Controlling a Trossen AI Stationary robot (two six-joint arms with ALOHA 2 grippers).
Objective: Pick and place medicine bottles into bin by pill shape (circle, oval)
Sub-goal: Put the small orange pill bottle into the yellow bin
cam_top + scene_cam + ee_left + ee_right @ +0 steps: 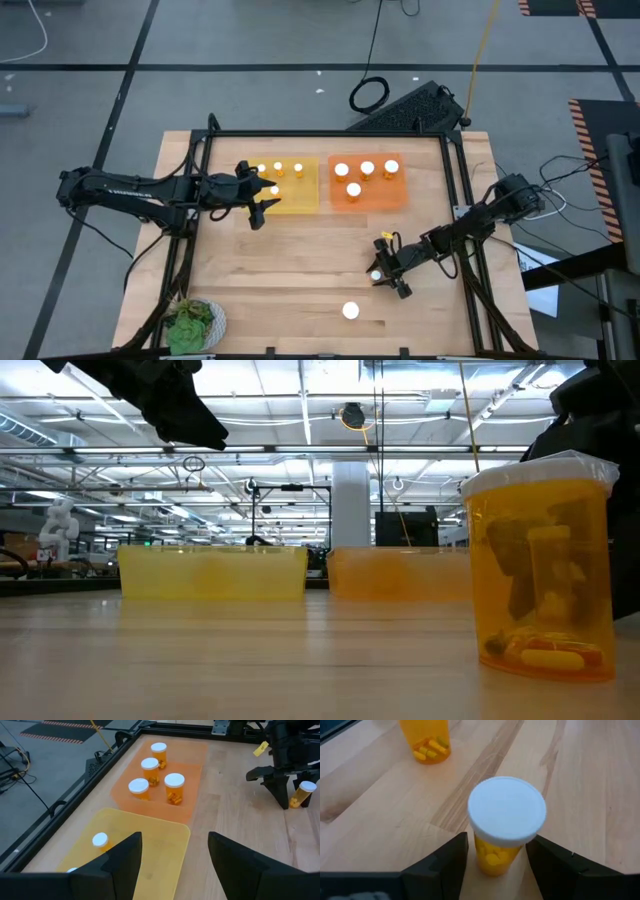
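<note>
White-capped bottle (504, 827) between right fingers (442, 862) (left arm over yellow bin (291, 186))

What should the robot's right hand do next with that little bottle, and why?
Probably close its fingers on the bottle. The right gripper is open, with the white-capped bottle standing between its fingers on the table, not yet gripped. The left gripper hovers open over the yellow bin.

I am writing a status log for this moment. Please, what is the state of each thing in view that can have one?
Left gripper: open, empty, over the yellow bin.
Right gripper: open, straddling a capped upright bottle.
Lone bottle: upright, capped, on the table.
Orange bin: holds four upright capped bottles.
Yellow bin: holds several capped bottles.
</note>
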